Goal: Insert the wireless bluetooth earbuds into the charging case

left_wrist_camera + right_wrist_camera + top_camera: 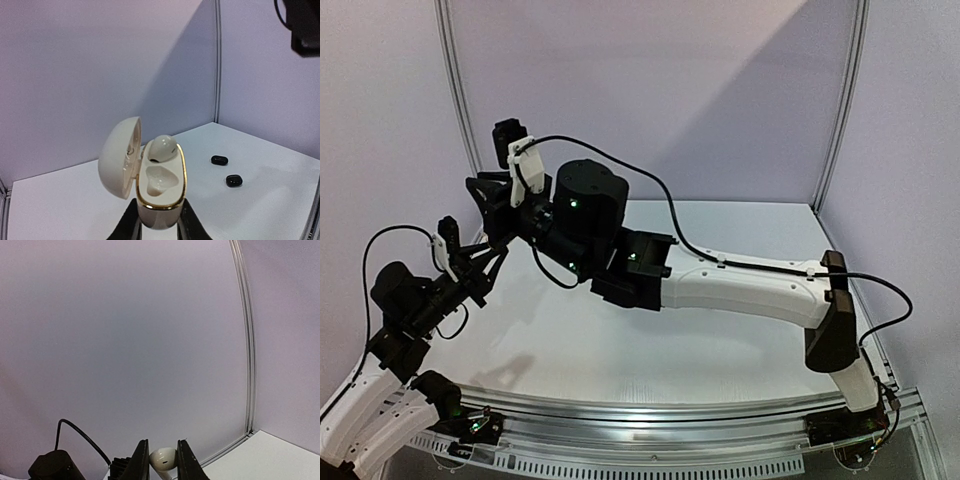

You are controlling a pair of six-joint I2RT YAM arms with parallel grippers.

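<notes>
While gold-rimmed cream plastic case (120, 157) is clamped in left gripper (161, 227) | glossy white earbud (162, 459) pinched in right gripper (163, 450) (stem unseen) | risk: dropped if misaligned

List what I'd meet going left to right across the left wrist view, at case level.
Open lid of the charging case → white earbud seated in it → farther black earbud → nearer black earbud.

We count four earbuds in view: one white earbud (162, 148), a second white earbud (162, 458), one black earbud (219, 160) and a second black earbud (233, 180). We count one charging case (120, 160). We count two arms: left arm (410, 300), right arm (745, 290).
</notes>
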